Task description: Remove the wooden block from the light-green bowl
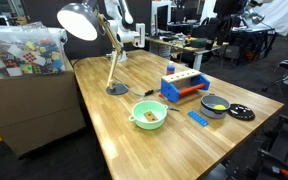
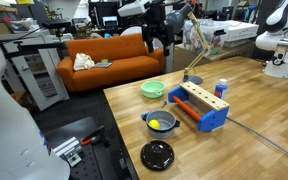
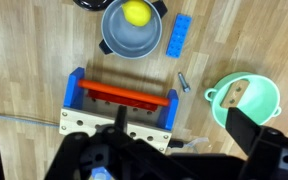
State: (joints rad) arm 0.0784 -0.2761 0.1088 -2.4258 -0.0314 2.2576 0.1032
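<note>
The light-green bowl (image 1: 150,116) stands near the table's front edge, and it also shows in an exterior view (image 2: 153,89). In the wrist view the bowl (image 3: 254,108) is at the right, with the tan wooden block (image 3: 241,93) lying inside against its rim. The block shows faintly in an exterior view (image 1: 149,118). My gripper (image 3: 184,135) hangs high above the table, open and empty, with its fingers spread wide. It is left of the bowl in the wrist view. It also shows raised in an exterior view (image 2: 156,38).
A blue and orange toy workbench (image 3: 119,98) sits beside the bowl. A grey bowl (image 3: 134,38) holds a yellow ball, with a flat blue piece (image 3: 181,37) and a black lid (image 1: 242,112) nearby. A desk lamp (image 1: 112,50) stands behind. A small screw (image 3: 183,82) lies on the wood.
</note>
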